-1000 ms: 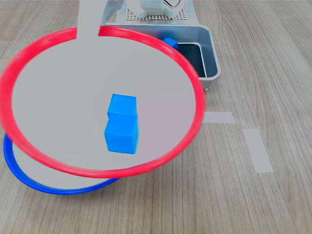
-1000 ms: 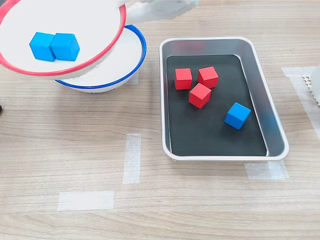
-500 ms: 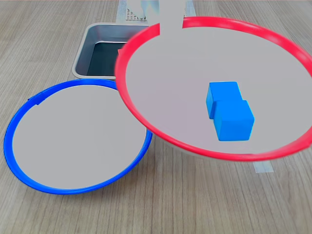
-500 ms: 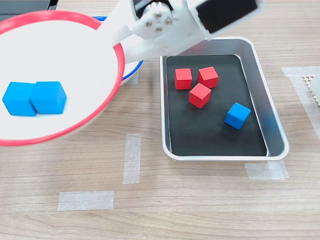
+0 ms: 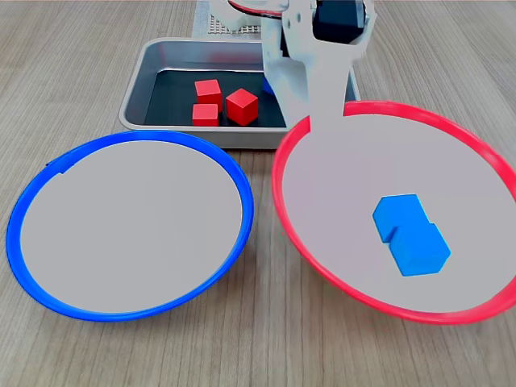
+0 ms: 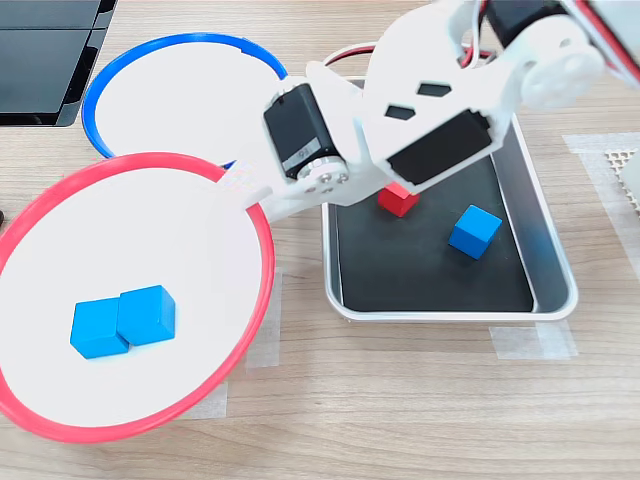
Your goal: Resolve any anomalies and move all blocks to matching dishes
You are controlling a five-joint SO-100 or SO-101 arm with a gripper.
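Note:
My gripper (image 5: pixel 326 122) (image 6: pixel 248 190) is shut on the rim of the red-rimmed dish (image 5: pixel 339 185) (image 6: pixel 130 230). Two blue blocks (image 5: pixel 411 234) (image 6: pixel 122 322) lie touching each other inside it. The blue-rimmed dish (image 5: pixel 129 226) (image 6: pixel 180 100) sits empty beside it, at the first exterior view's left. The grey tray (image 5: pixel 134 97) (image 6: pixel 450 312) holds three red blocks (image 5: pixel 242 105) and one blue block (image 6: pixel 474 231). In the second exterior view the arm covers most of the red blocks; only one (image 6: pixel 398 201) peeks out. I cannot tell whether the red-rimmed dish rests on the table.
The white arm (image 6: pixel 430 110) reaches across the tray's upper part in the second exterior view. A black flat object (image 6: pixel 50 50) lies at the second exterior view's top left. Pale tape strips (image 6: pixel 265 330) mark the wooden table.
The red-rimmed dish, with both blue blocks in it, has swung off the blue-rimmed dish to the first exterior view's right and come down beside it. The tray's blocks have not moved.

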